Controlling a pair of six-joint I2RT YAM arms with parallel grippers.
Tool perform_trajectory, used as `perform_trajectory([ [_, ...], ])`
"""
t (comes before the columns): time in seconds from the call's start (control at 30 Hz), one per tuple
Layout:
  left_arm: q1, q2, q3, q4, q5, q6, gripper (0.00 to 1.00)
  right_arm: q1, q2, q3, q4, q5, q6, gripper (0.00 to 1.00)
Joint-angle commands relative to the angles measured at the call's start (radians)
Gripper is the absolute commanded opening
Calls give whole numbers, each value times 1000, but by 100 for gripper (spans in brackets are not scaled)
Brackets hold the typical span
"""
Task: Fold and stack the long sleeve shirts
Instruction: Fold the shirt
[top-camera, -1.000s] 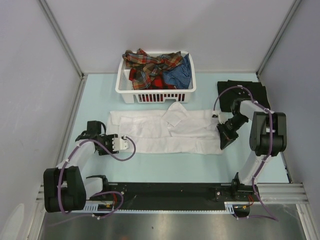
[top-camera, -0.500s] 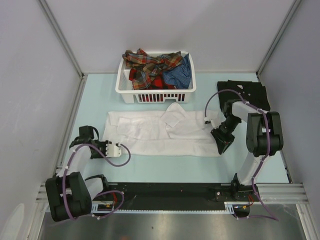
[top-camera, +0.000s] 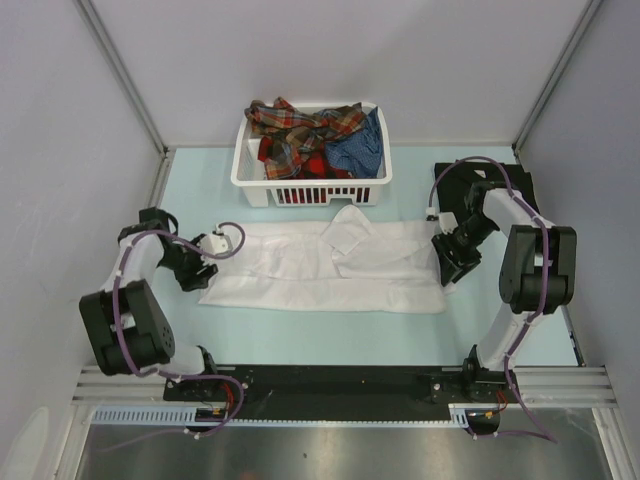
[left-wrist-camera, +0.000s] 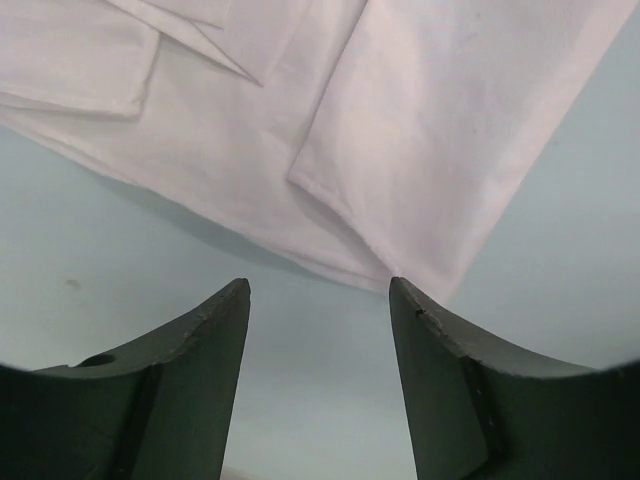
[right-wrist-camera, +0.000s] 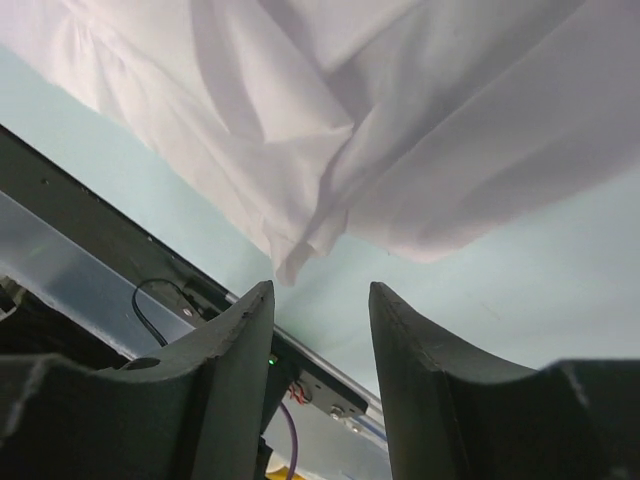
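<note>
A plain white long sleeve shirt (top-camera: 320, 275) lies partly folded across the middle of the table, collar toward the back. My left gripper (top-camera: 194, 272) sits at its left edge, open and empty; in the left wrist view the gripper (left-wrist-camera: 318, 290) has bare table between its fingers and the white shirt (left-wrist-camera: 430, 150) just ahead. My right gripper (top-camera: 452, 268) stands open at the shirt's right edge; the right wrist view shows that gripper (right-wrist-camera: 320, 290) empty, with a corner of the white shirt (right-wrist-camera: 450, 120) just beyond its tips. A black shirt (top-camera: 515, 185) lies at the back right.
A white slatted basket (top-camera: 240, 175) stands at the back centre, holding plaid shirts (top-camera: 300, 130) and a blue one (top-camera: 362, 150). Grey walls close in the table on three sides. The black rail (top-camera: 330, 385) with the arm bases runs along the near edge.
My right gripper has opened and let go of the white shirt's right edge. My left arm rose a little at the shirt's left edge.
</note>
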Motion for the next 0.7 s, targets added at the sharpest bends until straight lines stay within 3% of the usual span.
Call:
perform_trajectory([
  [0.0, 0, 107, 61, 7, 92, -153, 63, 8, 32, 36, 67, -54, 68, 47],
  [0.37, -40, 244, 86, 84, 146, -282, 63, 24, 63, 13, 131, -71, 106, 41],
  [0.53, -60, 281, 89, 133, 119, -325, 58, 31, 72, -3, 156, -72, 115, 38],
  [0.67, -60, 273, 81, 132, 80, -322, 24, 36, 67, -6, 162, -74, 117, 31],
])
